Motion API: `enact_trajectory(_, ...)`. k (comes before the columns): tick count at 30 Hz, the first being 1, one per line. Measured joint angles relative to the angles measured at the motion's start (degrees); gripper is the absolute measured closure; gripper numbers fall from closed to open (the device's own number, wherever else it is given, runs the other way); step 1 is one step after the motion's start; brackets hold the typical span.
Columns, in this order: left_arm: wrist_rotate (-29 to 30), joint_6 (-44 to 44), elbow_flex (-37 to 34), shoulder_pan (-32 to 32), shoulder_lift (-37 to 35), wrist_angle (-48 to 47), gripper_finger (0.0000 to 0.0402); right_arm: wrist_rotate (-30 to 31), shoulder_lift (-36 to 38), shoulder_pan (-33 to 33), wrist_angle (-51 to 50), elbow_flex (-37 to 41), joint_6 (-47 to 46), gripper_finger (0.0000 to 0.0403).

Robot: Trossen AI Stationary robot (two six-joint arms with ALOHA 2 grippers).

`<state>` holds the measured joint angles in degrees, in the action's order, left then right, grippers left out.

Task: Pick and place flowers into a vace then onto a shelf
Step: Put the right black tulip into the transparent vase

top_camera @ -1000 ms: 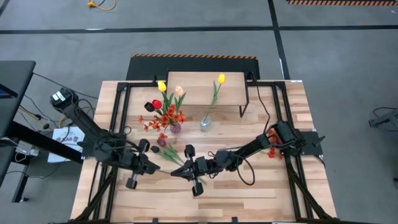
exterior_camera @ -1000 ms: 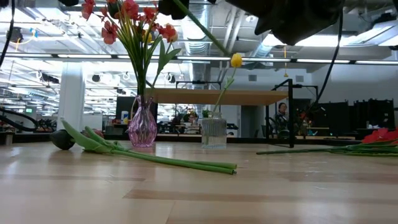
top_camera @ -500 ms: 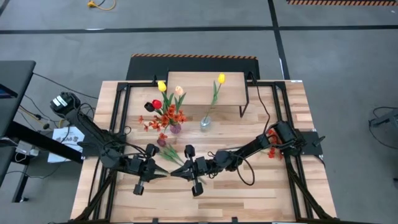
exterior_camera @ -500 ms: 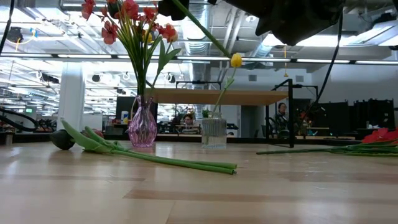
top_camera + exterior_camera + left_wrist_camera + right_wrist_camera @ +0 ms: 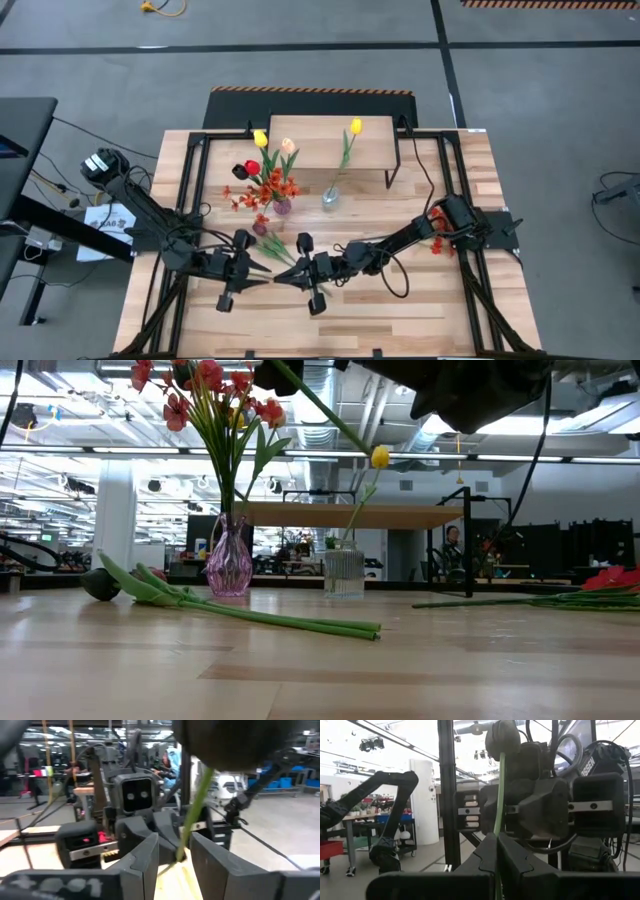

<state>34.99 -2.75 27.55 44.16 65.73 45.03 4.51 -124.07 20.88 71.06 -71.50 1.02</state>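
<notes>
Above the plank table [image 5: 420, 310], left gripper [image 5: 262, 276] has parted beside the stem [image 5: 498, 800] the right gripper [image 5: 283, 277] clenches.

Plank table [image 5: 440, 310] carries shelf [image 5: 320, 140], two vases, loose tulips [image 5: 250, 615]

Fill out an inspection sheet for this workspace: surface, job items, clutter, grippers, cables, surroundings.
Surface: plank table, bare at the front.
Job items: pink vase holds a bunch of flowers; clear vase holds one yellow tulip; shelf at the back; loose stems lie flat; red flowers at the right edge.
Clutter: nothing seen.
Grippers: right gripper shut on a green stem held in the air; left gripper open around that stem.
Cables: black cable loops by the right arm.
Surroundings: grey floor, paper left of the table.
</notes>
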Motion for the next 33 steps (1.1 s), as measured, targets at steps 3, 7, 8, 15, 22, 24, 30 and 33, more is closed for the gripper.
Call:
enact_trajectory(3, 1.3, 0.0, 0.0, 0.0, 0.0, 0.0, 0.0307, 0.1, 0.0, 0.0, 0.0, 0.0, 0.0, 0.0403)
enact_trajectory(7, 1.2, 0.1, 0.0, 0.0, 0.0, 0.0, 0.0358, 0.2, 0.0, 0.0, 0.0, 0.0, 0.0, 0.0403)
enact_trajectory(8, 1.1, 0.1, 0.0, 0.0, 0.0, 0.0, 0.0377, 0.3, 0.0, 0.0, -0.1, 0.0, 0.0, 0.0403)
enact_trajectory(15, -1.1, 2.8, 0.0, 0.0, 0.0, -1.6, 0.0399, -0.1, 0.0, 0.0, -2.1, 0.0, -1.1, 0.0403)
enact_trajectory(22, -3.7, 7.7, 0.0, -0.1, -2.6, -8.8, 0.04, -0.2, 0.1, 0.0, -5.9, 0.0, -3.0, 0.0403)
enact_trajectory(24, -3.8, 8.7, 0.0, -0.1, -3.0, -10.4, 0.0401, -0.1, 0.5, 0.0, -7.9, 0.0, -3.2, 0.0403)
enact_trajectory(30, -3.7, 9.5, -0.1, -0.2, -3.1, -11.6, 0.0401, -0.2, 0.7, -0.2, -10.6, -0.1, -4.7, 0.0402)
enact_trajectory(33, -4.4, 10.1, -0.1, -1.0, -3.1, -11.8, 0.0401, -0.7, 0.7, -0.5, -12.7, -0.1, -5.0, 0.0391)
